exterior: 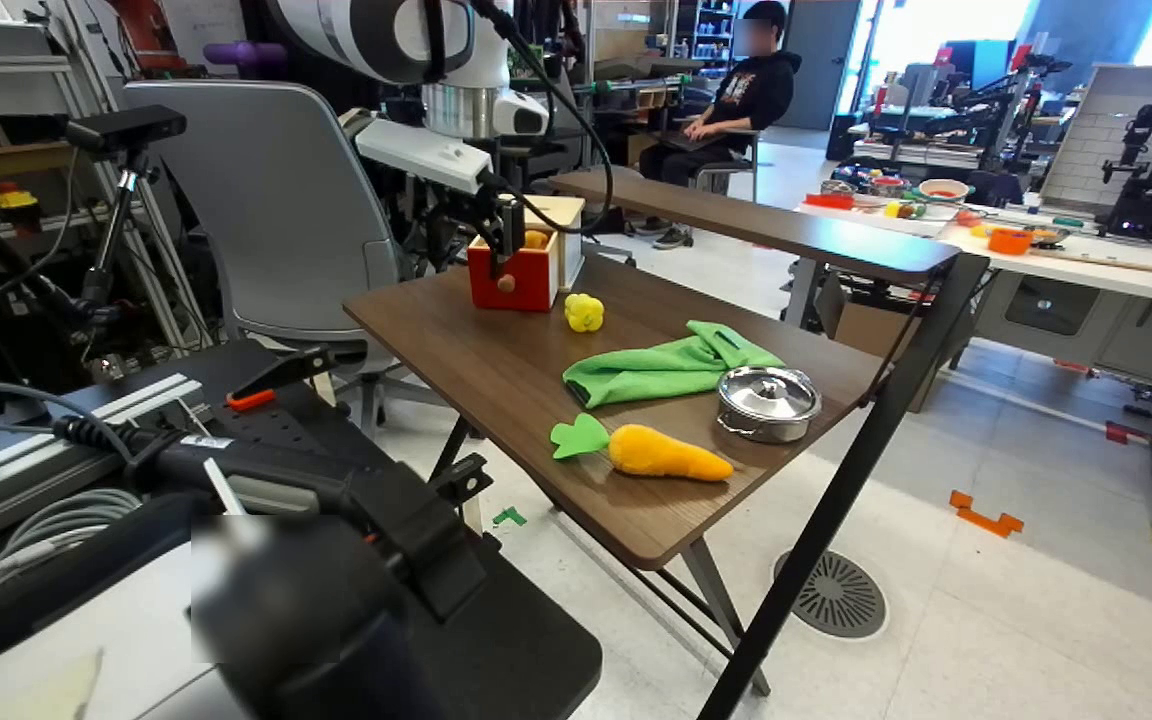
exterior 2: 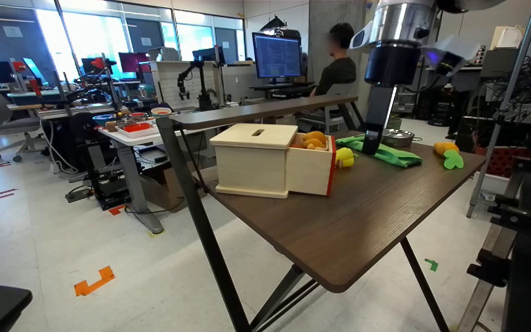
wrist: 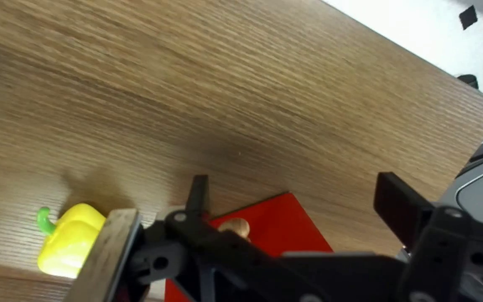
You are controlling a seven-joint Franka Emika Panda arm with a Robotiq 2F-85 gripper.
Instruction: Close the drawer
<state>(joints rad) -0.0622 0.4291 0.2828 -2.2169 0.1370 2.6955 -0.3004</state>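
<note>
Light-wood drawer with a red front (exterior 2: 310, 168) stands partway out of its boxy pale-wood housing (exterior 2: 250, 168), near the edge of the dark-brown wood-grain bench (exterior 2: 362, 221). We note rounded orange contents (exterior 2: 314, 137) showing above its side wall, and a round wooden knob (exterior: 506, 284) on the red face. Black two-fingered tool (wrist: 294, 193) hangs in front of that face, fingers spread wide; in an exterior view we see a gap between tool and drawer. In the wrist view the tool partly hides the red face, and the knob appears next to one finger from that angle. Yellow pepper-shaped toy with a green stem (wrist: 71, 239) lies near the drawer front. Farther along the bench we record a crumpled green cloth (exterior: 656, 372), a shiny steel pot with its lid on (exterior: 768, 408) next to it, and an orange plush carrot with green leaves (exterior: 666, 453).
</note>
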